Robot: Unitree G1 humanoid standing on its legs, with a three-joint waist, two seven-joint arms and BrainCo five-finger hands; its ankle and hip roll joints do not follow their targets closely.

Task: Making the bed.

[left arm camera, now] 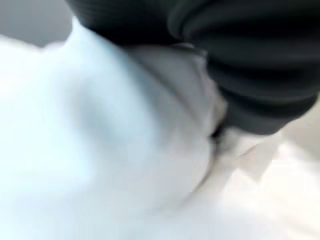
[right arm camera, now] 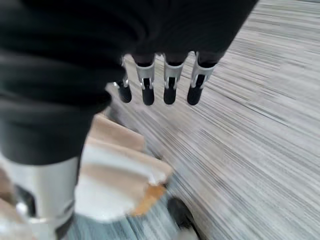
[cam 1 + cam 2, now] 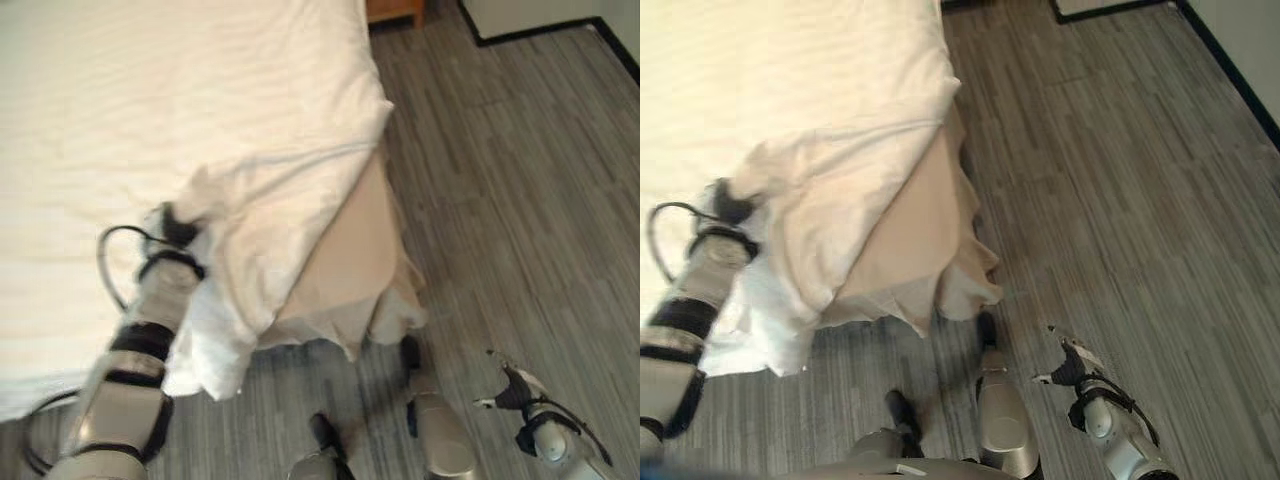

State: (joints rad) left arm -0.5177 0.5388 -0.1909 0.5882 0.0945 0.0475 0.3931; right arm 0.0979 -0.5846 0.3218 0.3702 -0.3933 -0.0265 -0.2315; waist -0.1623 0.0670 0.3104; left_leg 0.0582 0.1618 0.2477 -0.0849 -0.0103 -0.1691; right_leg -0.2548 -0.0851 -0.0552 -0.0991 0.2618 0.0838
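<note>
A white duvet (image 3: 270, 200) lies rumpled over the near corner of the bed (image 3: 150, 90), with one fold hanging down toward the floor. Below it the beige bed skirt (image 3: 350, 260) shows at the corner. My left hand (image 3: 180, 228) is pushed into the bunched duvet at the bed's edge, and white cloth (image 1: 100, 150) lies right against its dark cover. My right hand (image 3: 1072, 366) hangs low over the floor, right of the bed corner. It is open with straight fingers (image 2: 170, 85) and holds nothing.
Grey wood-plank floor (image 3: 500, 200) runs to the right of the bed. A wooden piece of furniture (image 3: 395, 10) stands at the far end by the bed. A pale wall with a dark baseboard (image 3: 540, 30) is at the back right.
</note>
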